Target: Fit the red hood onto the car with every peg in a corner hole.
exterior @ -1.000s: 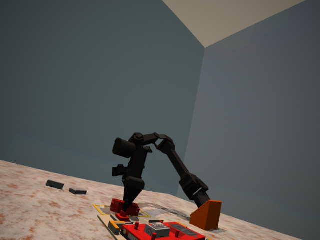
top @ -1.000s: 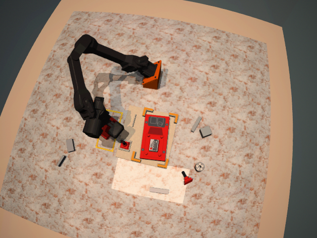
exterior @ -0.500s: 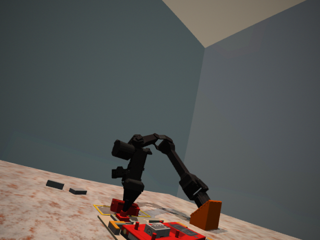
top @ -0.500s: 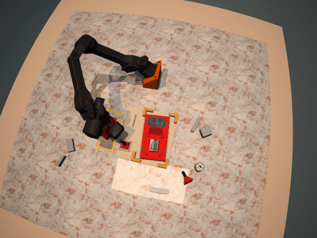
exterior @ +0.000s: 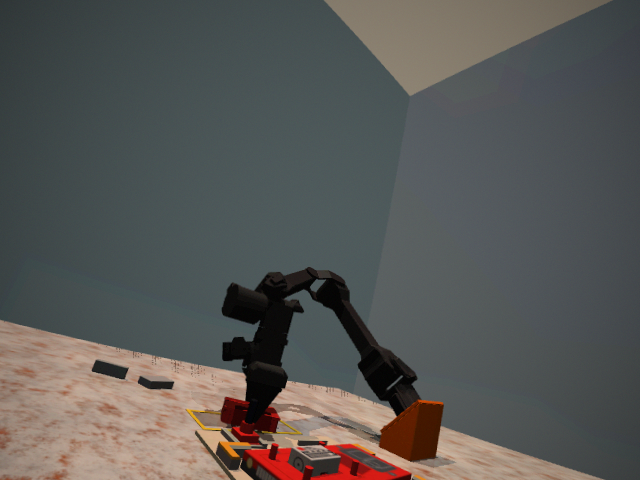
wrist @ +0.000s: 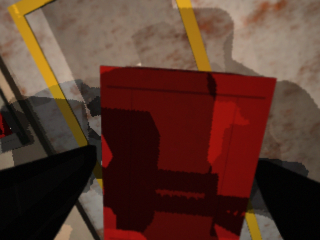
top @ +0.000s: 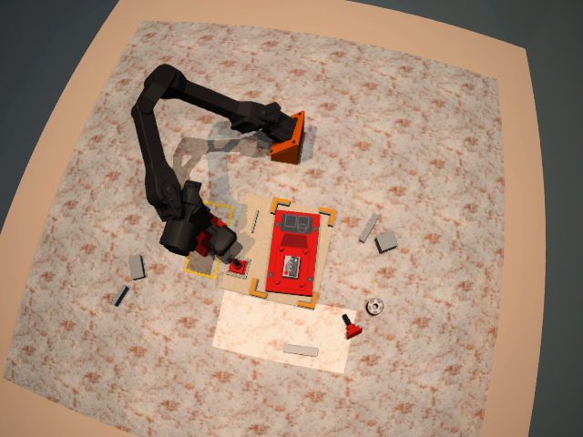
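The red hood [top: 201, 245] [exterior: 234, 410] [wrist: 185, 145] lies beside the jig, across the yellow outline [top: 199, 274] [wrist: 54, 89], its flat roof up. My gripper [exterior: 255, 415] [wrist: 175, 160] is open and points down at the hood. In the wrist view one finger is on each side of it, with a narrow gap at the left; contact at the right is unclear. The arm hides the fingertips in the top view. The red chassis [top: 306, 263] [exterior: 279, 465] sits in the jig [top: 259, 254]. Its grey engine block [top: 291, 266] [exterior: 314, 458] stands among short red pegs [top: 281, 249] [exterior: 274, 451].
A red part with a black stem [top: 238, 268] stands on the jig board close to my gripper. A similar part [top: 352, 331] lies at the right, near a grey ring [top: 369, 306]. Grey blocks [top: 385, 241] [top: 137, 267] lie on both sides. The orange arm base [top: 286, 153] [exterior: 413, 434] is behind the jig.
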### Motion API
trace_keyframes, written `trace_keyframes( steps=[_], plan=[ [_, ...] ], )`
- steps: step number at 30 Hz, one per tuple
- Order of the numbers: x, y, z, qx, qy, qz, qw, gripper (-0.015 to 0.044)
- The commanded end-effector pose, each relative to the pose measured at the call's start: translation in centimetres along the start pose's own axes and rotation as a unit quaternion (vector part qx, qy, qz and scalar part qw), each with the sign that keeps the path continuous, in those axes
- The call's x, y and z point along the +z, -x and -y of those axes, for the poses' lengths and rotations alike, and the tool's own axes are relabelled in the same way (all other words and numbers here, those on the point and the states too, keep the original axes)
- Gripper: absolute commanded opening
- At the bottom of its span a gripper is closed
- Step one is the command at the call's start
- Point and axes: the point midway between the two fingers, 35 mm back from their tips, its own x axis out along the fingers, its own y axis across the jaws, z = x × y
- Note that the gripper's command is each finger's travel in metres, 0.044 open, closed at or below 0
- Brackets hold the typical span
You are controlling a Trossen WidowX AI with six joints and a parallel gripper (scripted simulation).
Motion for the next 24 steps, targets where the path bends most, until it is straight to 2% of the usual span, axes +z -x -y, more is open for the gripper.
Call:
trace_keyframes(
  steps=[1, 3, 12, 21, 24],
  plan=[
    [0.0, 0.0, 0.0, 0.0, 0.0, 0.0, 1.0, 0.0361],
    [0.0, 0.0, 0.0, 0.0, 0.0, 0.0, 1.0, 0.0309],
    [0.0, 0.0, 0.0, 0.0, 0.0, 0.0, 1.0, 0.0249],
    [0.0, 0.6, 0.0, 0.0, 0.0, 0.0, 1.0, 0.0012],
    [0.0, 1.0, 0.0, 0.0, 0.0, 0.0, 1.0, 0.0]
  ],
)
